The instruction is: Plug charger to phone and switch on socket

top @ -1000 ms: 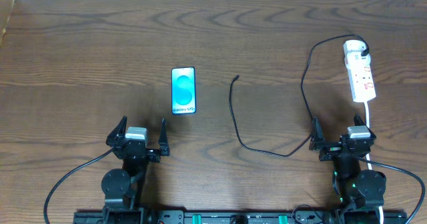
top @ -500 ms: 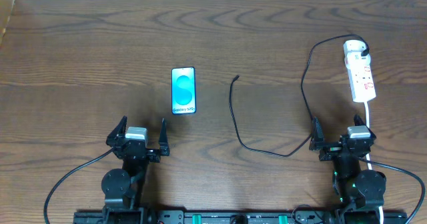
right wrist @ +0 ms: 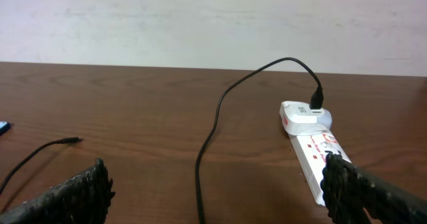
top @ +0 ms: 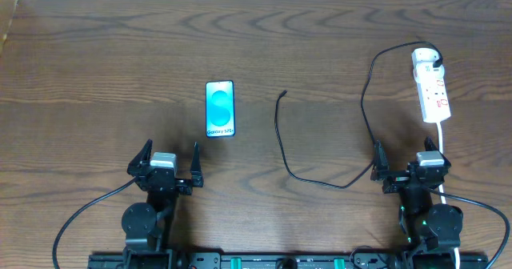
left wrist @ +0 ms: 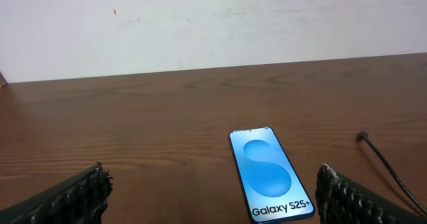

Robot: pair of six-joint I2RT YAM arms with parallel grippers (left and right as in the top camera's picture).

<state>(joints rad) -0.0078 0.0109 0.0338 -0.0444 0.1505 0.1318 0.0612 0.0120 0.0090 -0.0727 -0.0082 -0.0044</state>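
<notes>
The phone [top: 220, 109] lies flat on the table with its blue screen lit, ahead of my left gripper [top: 170, 157] and a little to its right. In the left wrist view the phone [left wrist: 269, 174] sits just inside the right finger, and my left gripper [left wrist: 212, 184] is open and empty. The charger [top: 278, 137] is a black cable looping across the table, its small tip [left wrist: 361, 137] free right of the phone. Its white plug [right wrist: 300, 113] sits in the socket [top: 433, 89] at the far right. My right gripper [right wrist: 215, 177] is open, empty, with the cable [right wrist: 213, 127] running past its left finger.
The socket's white cord [top: 442, 153] runs back past the right arm's base. The wooden table [top: 96, 77] ends at a white wall behind. A corner of the phone [right wrist: 3, 126] shows at the left edge of the right wrist view.
</notes>
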